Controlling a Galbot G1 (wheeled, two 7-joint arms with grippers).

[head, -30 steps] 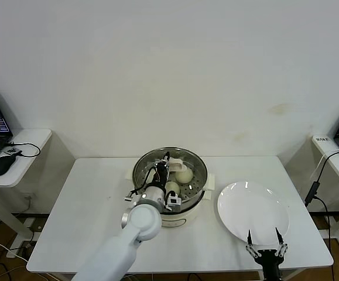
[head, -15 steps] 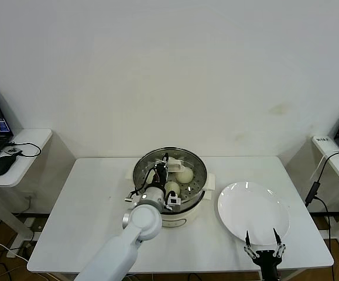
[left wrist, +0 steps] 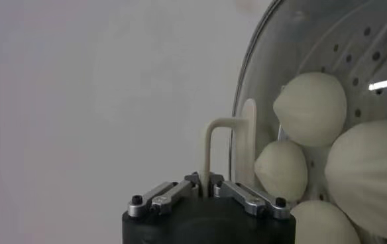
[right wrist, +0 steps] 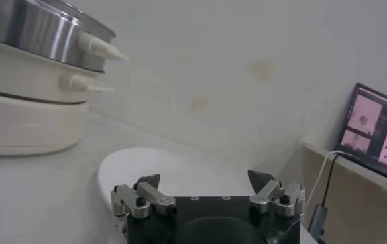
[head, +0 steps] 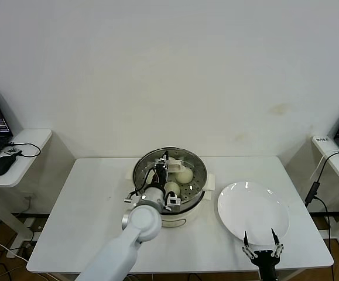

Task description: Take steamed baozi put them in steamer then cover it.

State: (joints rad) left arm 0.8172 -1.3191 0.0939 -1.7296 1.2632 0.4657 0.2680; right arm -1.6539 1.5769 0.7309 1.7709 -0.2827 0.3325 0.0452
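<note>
The steel steamer (head: 201, 171) stands on its cream pot base (head: 181, 220) at the table's middle. Cream-white baozi (head: 184, 174) lie inside; several show through the glass in the left wrist view (left wrist: 311, 108). The clear glass cover (left wrist: 260, 73) lies over the basket. My left gripper (head: 160, 170) is opening on the cover's cream handle (left wrist: 229, 150), above the steamer's left half. I cannot tell whether the cover's rim is seated. My right gripper (head: 260, 252) is open and empty at the table's front edge, below the plate. It also shows in the right wrist view (right wrist: 207, 178).
A flat white plate (head: 253, 212) lies bare to the right of the steamer; it also shows in the right wrist view (right wrist: 160, 166). Side desks with laptops stand at both sides, with a mouse (head: 2, 165) on the left one.
My right gripper has barely moved at the table's front edge. My left gripper stays on the cover's handle over the steamer.
</note>
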